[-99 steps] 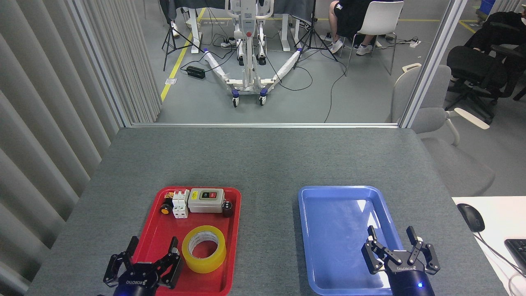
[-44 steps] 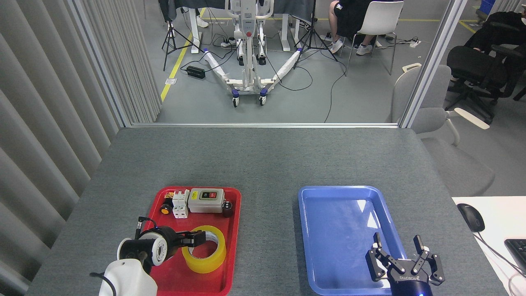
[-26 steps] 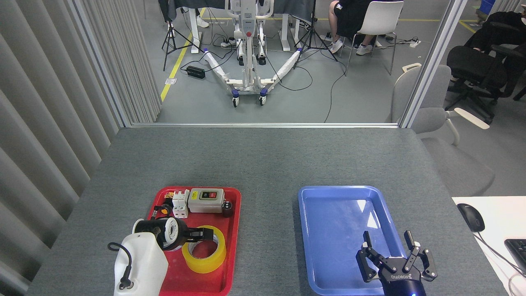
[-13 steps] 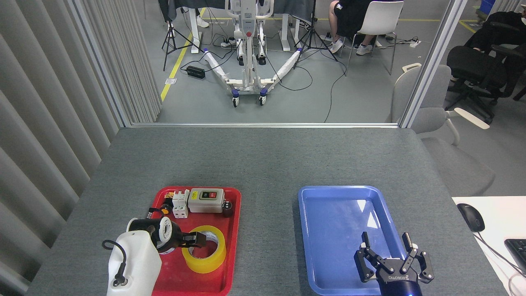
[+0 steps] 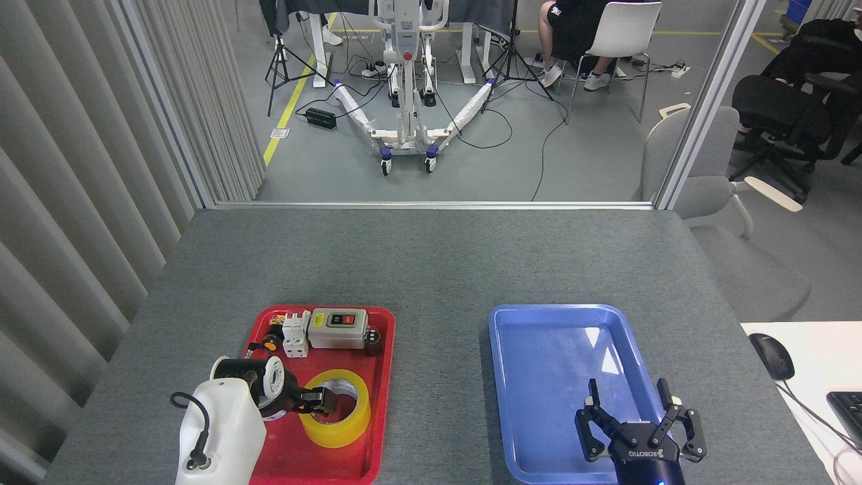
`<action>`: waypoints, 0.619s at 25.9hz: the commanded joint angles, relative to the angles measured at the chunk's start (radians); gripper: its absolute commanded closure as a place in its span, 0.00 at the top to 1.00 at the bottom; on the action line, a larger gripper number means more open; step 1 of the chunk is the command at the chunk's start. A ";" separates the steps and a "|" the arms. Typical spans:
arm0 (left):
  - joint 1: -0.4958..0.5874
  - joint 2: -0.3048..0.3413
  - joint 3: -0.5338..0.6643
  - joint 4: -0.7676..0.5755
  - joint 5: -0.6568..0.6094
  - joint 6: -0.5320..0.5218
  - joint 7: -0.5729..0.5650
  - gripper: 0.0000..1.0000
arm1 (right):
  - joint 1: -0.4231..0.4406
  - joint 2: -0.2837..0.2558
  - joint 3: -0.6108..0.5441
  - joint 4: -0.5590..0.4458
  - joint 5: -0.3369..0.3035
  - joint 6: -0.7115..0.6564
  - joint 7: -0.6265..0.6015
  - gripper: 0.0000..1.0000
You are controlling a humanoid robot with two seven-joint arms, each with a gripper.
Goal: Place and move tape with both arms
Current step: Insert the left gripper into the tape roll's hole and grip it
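Now reaching into tape (image 5: 335,417) from earlier hover, left gripper (image 5: 315,400) grip state unclear; right gripper (image 5: 638,417) waiting spread; needing firm closing next

left gripper (image 5: 322,400) end-on; right gripper (image 5: 630,421) splayed

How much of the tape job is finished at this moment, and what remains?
Nothing looks finished: the tape lies flat in the red tray. In hand: the left end effector reaches down over the roll's left rim into its core, though a closed grip cannot be confirmed. Left: lifting the roll and moving it, probably to the blue tray, which holds nothing, where the open right end effector waits.
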 commanded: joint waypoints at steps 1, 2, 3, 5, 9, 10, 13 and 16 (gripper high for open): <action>-0.002 -0.001 -0.035 -0.001 -0.020 0.002 0.005 0.75 | -0.001 0.012 -0.001 -0.002 0.013 0.003 -0.003 1.00; -0.003 -0.001 -0.037 -0.001 -0.034 0.002 0.007 0.75 | -0.001 0.011 -0.001 -0.002 0.013 0.003 0.001 1.00; -0.003 -0.004 -0.037 -0.001 -0.048 0.002 0.011 0.73 | -0.003 0.006 -0.001 0.000 0.013 0.003 0.003 1.00; -0.003 -0.004 -0.038 -0.001 -0.069 0.007 0.037 0.68 | -0.003 0.002 0.001 0.000 0.015 0.003 0.003 1.00; -0.003 -0.001 -0.038 0.003 -0.078 0.020 0.080 0.47 | -0.001 -0.001 0.001 0.000 0.015 0.003 0.003 1.00; -0.003 -0.001 -0.038 0.003 -0.077 0.020 0.082 0.47 | -0.001 0.000 0.001 0.000 0.015 0.003 0.003 1.00; -0.003 0.000 -0.038 0.003 -0.077 0.022 0.083 0.47 | -0.001 0.006 0.001 0.000 0.015 0.003 0.003 1.00; -0.003 0.002 -0.038 0.002 -0.077 0.039 0.088 0.45 | -0.001 0.008 0.004 0.000 0.015 0.005 0.003 1.00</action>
